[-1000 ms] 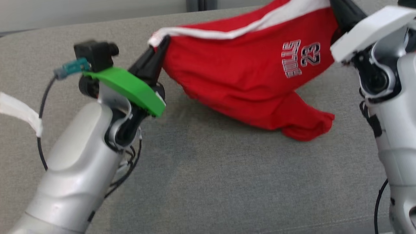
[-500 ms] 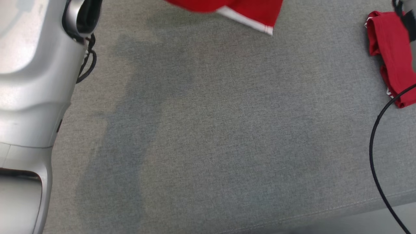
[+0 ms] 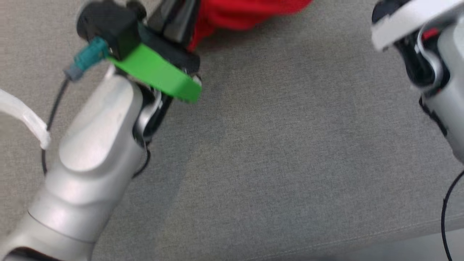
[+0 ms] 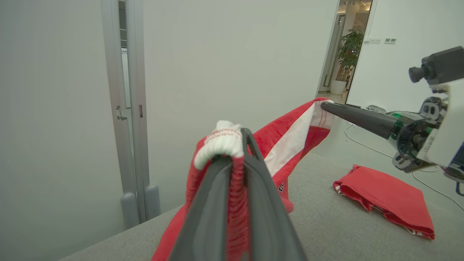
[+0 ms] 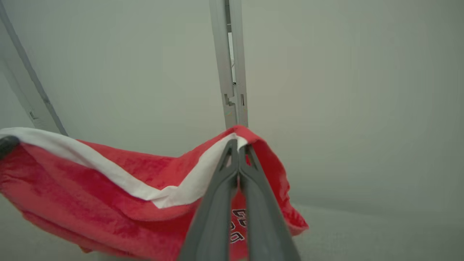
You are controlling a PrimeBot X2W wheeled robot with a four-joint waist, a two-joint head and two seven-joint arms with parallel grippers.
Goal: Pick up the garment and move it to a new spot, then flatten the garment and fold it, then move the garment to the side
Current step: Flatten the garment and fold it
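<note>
the left hand is clamped on a bunched, white-trimmed edge of the red garment, the cloth pinched between its two dark fingers. the right hand has its fingers pressed together on the garment's white band at the other end. the garment hangs stretched between the two hands above the grey fabric-covered counter, sagging in the middle, with pale lettering showing below the right hand. whether its lowest fold touches the counter cannot be told. in the head view its red cloth shows at the top edge beside the green bracket on the left wrist. a second red garment lies folded on the counter, well apart.
</note>
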